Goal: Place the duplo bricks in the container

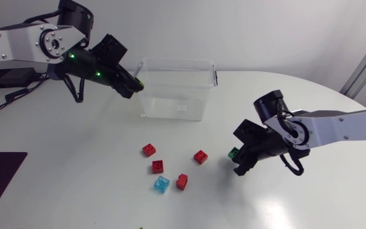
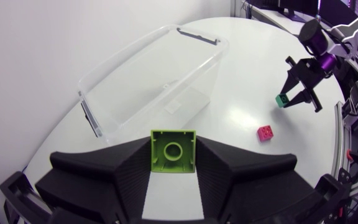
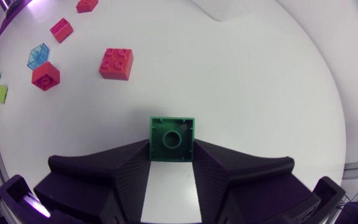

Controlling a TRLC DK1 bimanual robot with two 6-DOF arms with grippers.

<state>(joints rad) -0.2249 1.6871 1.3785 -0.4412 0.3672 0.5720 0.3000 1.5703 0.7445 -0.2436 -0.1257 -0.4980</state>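
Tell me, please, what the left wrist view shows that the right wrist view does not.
Only the left wrist view shows most of the clear container and the lime brick between the left fingers. Only the right wrist view shows three other red bricks, a blue brick and two small green bricks farther off. Both show the dark green brick held between the right fingers, one red brick near it and the white table.

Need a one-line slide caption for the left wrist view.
Left gripper shut on a lime-green square duplo brick, clear rectangular plastic container just ahead.
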